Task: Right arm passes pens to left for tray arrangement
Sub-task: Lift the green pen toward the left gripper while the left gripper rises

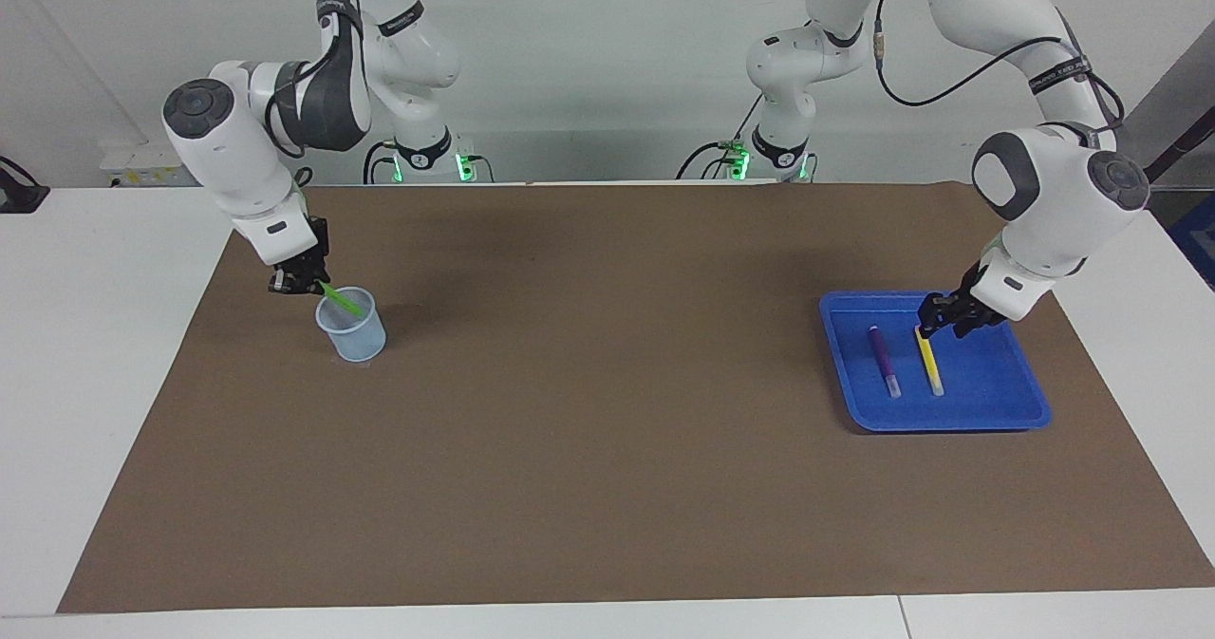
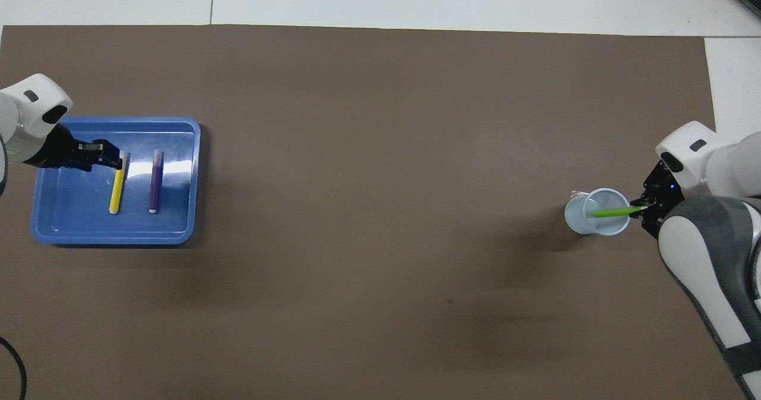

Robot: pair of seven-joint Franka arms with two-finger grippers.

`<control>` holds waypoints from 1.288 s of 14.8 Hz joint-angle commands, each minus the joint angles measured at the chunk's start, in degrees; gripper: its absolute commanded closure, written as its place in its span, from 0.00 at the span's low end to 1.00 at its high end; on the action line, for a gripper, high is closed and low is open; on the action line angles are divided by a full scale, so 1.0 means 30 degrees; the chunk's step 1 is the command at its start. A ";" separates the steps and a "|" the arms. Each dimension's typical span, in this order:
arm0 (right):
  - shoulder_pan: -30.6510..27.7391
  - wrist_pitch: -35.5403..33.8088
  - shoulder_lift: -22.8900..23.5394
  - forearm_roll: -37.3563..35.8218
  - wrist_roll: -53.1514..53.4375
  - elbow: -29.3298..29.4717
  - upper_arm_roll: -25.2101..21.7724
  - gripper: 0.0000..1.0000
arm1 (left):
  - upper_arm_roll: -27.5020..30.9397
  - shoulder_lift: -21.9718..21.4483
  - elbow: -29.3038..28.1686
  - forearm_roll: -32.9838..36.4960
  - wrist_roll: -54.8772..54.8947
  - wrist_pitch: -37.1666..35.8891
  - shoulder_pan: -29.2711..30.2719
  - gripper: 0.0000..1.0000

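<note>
Our right gripper [image 1: 302, 283] jaws pinch the green pen [image 1: 344, 300] leaning in the cup [image 1: 351, 325]; we lift it straight up. Our left gripper [image 1: 935, 319] jaws, we cannot tell, move well above the yellow pen [image 1: 929, 362] beside the purple pen [image 1: 883, 360] in the tray [image 1: 987, 402].

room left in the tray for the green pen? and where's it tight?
Free: the tray strip beside the yellow pen, under the left gripper, and the thin strip beside the purple pen. The mat between tray and cup is bare. Tight: between the two pens, and at the cup, where the right gripper grips the green pen.
</note>
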 commanded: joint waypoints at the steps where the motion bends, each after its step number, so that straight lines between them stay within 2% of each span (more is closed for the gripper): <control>1: 0.0129 -0.2798 0.0147 -0.0097 0.0661 0.2367 0.0203 1.00 | 0.0127 -0.1049 0.0326 -0.1452 -0.4187 -0.1345 -0.1050 0.45; 6: 0.0159 -0.6376 0.0059 0.0165 0.2032 0.4980 0.0290 1.00 | 0.0097 -0.2485 0.0326 -0.4735 -1.2857 -0.1964 -0.2572 0.45; 10: 0.0624 -0.7115 -0.0146 0.4113 0.6857 0.5042 0.0727 1.00 | 0.0097 -0.3482 0.0297 -0.6550 -1.9364 -0.1759 -0.3366 0.45; 14: 0.3607 -0.6357 -0.0175 0.6782 1.4645 0.4983 0.0759 1.00 | -0.0165 -0.3980 0.0268 -0.9010 -2.4230 -0.1670 -0.3397 0.45; 17: 0.5543 -0.4020 -0.0641 0.8452 1.9398 0.3759 0.0759 1.00 | -0.1042 -0.4158 0.0092 -1.0009 -2.7865 -0.0940 -0.3397 0.45; 19: 0.6599 -0.2348 -0.1082 0.9857 2.1946 0.2732 0.0759 1.00 | -0.1424 -0.4362 -0.0258 -1.1122 -2.8752 -0.0850 -0.3426 0.42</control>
